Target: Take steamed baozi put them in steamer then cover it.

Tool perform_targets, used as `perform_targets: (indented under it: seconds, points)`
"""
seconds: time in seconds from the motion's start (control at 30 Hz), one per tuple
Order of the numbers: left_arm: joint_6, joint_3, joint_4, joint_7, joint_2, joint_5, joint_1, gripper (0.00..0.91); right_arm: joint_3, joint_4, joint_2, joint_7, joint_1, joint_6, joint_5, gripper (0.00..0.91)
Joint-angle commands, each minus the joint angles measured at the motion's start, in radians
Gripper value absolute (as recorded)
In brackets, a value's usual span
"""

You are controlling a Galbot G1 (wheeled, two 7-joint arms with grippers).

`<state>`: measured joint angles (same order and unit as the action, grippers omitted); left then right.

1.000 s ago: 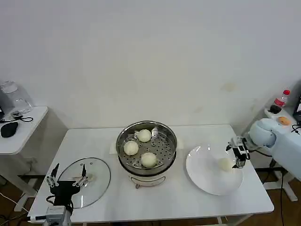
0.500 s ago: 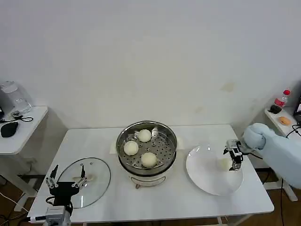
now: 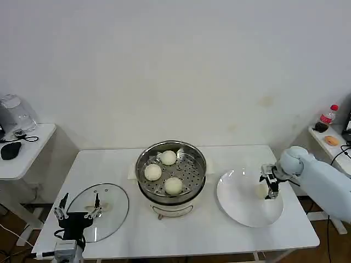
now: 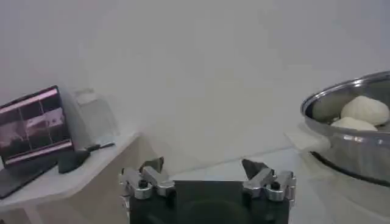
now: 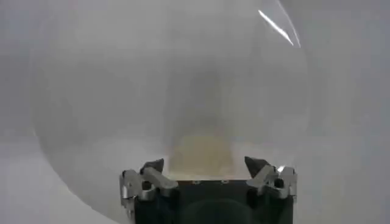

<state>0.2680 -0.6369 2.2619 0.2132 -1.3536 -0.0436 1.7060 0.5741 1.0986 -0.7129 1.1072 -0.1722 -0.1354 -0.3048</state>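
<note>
Reaching over the white plate (image 3: 247,205), the right gripper (image 3: 269,183) hangs at the plate's far-right part, pointing down at the fourth bun (image 3: 261,190). Right wrist view: the fingers (image 5: 152,167) are spread wide with the bun (image 5: 204,155) lying between and just beyond them, low on the plate (image 5: 109,91). Contact between fingers and bun cannot be told; the bun rests on the plate.

Steamer (image 3: 171,175) stands mid-table, between the plate and the glass lid (image 3: 97,211). Three buns sit on its perforated tray: one at the back (image 3: 168,158), one at the left (image 3: 153,172), one at the front (image 3: 174,186). They lie apart from each other. Steamer is uncovered.

Lid lies flat on the table (image 3: 181,235) at the front left, well apart from the steamer.

Left gripper (image 3: 78,210) sits parked at the table's front-left edge, at the lid's near-left rim. Left wrist view: its fingers (image 4: 149,173) are spread apart, holding nothing. The steamer rim (image 4: 350,131) and two buns (image 4: 364,109) show off to one side.

A side table (image 3: 22,150) stands further left, carrying a dark object.
</note>
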Motion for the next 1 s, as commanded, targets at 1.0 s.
perform_targets:
  seconds: [1.0]
  points:
    - [0.005, -0.002, 0.017, 0.0, 0.021, -0.002, -0.007, 0.907, 0.423, 0.242, -0.063, 0.02, 0.703, -0.185, 0.398, 0.655]
